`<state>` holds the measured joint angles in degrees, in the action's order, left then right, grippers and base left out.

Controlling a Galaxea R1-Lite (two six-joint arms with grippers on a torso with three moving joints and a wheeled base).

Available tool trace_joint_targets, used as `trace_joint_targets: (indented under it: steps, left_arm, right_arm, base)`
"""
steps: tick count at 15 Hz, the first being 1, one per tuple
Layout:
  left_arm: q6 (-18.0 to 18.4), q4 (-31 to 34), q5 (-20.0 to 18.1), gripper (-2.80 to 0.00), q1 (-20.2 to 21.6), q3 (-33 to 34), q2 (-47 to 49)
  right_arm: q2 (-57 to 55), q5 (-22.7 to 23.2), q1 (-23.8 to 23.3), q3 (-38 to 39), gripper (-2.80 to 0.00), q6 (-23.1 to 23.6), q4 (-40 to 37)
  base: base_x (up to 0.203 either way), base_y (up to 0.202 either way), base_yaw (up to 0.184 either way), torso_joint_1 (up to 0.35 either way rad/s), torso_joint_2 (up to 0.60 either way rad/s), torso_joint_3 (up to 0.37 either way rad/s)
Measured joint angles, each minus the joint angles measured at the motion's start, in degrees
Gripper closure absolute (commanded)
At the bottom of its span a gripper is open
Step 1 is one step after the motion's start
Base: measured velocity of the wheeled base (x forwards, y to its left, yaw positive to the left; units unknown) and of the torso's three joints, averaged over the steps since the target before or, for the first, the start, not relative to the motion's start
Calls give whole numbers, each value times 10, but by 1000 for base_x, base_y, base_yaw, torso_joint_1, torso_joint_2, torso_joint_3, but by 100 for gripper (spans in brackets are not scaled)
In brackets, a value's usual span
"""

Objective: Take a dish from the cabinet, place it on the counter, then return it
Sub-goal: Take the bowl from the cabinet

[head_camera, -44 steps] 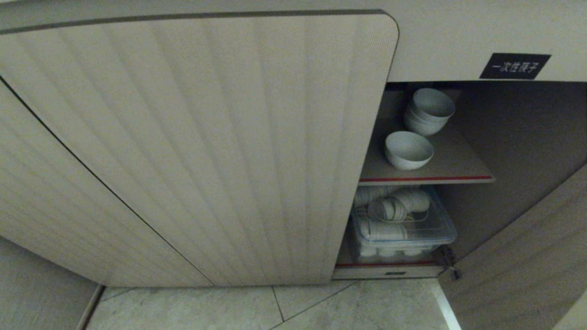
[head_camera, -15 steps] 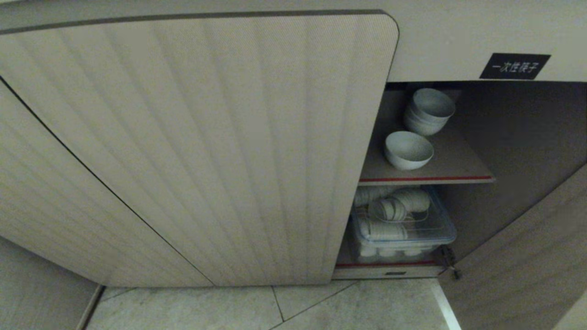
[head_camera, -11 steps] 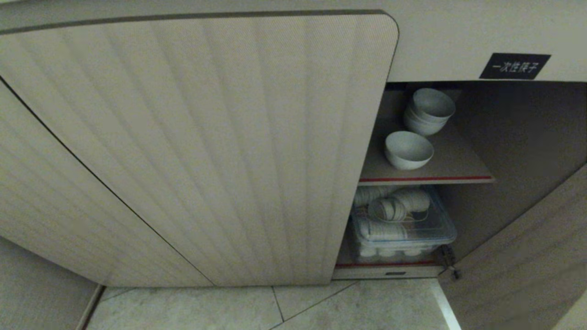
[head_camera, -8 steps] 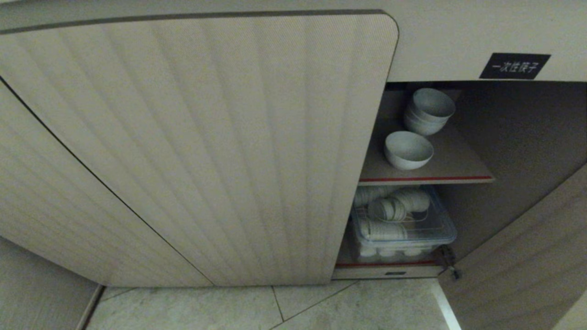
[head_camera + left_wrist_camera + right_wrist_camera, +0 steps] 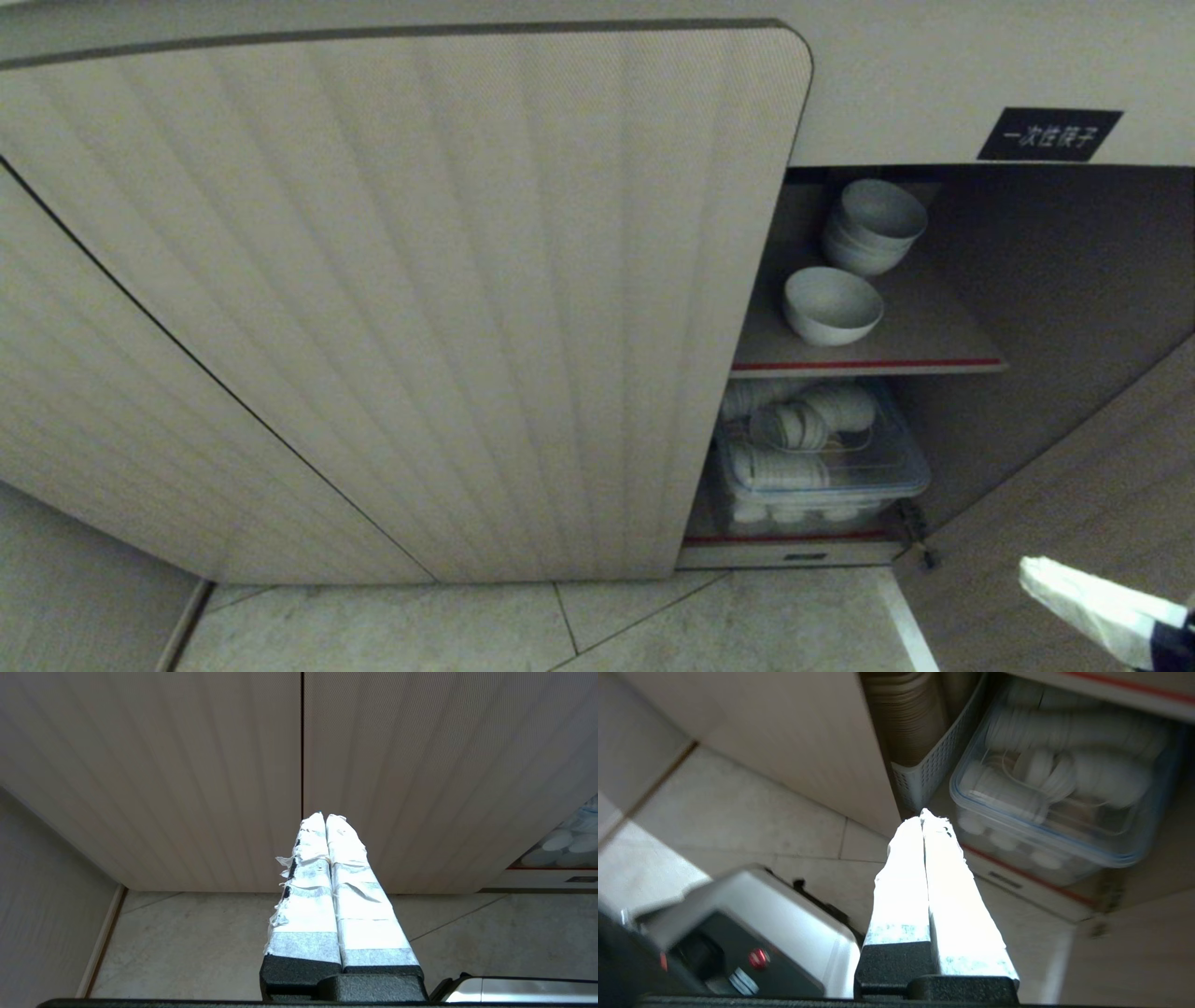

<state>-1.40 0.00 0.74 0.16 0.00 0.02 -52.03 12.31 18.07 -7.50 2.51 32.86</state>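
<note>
Task barely begun: bowl on cabinet shelf, untouched. Right gripper low, jaws together, empty; left gripper likewise, parked.

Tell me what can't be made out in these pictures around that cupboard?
- Head view: the closed fluted door hides the left part of the cabinet.
- Head view: only the tip of the right pincer shows; the edge cuts off the arm.
- Right wrist view: the clear lidded box is blurred, so its white stacks can't be counted.
- Head view: the stacked bowls nest, hiding their number.
</note>
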Motion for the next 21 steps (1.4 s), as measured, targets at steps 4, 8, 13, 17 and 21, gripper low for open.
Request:
trace_joint_targets:
  steps: [4, 8, 13, 17, 21]
  left_arm:
    - [0, 0, 0, 0, 0, 0, 0]
    - [0, 0, 0, 0, 0, 0, 0]
    - [0, 0, 0, 0, 0, 0, 0]
    - [0, 0, 0, 0, 0, 0, 0]
    - [0, 0, 0, 0, 0, 0, 0]
  right_arm:
    - [-164, -12, -2, -18, 0, -47, 145]
    - [-297, -22, -5, -34, 0, -73, 282]
    - [-374, -52, -21, -83, 0, -197, 316]
    - [-412, -54, -58, -130, 0, -284, 309]
    - [-453, -106, -68, -193, 0, -341, 318]
  base:
    - [0, 0, 0, 0, 0, 0]
    - [0, 0, 0, 0, 0, 0]
    - [0, 0, 0, 0, 0, 0]
    - [0, 0, 0, 0, 0, 0]
    - [0, 0, 0, 0, 0, 0]
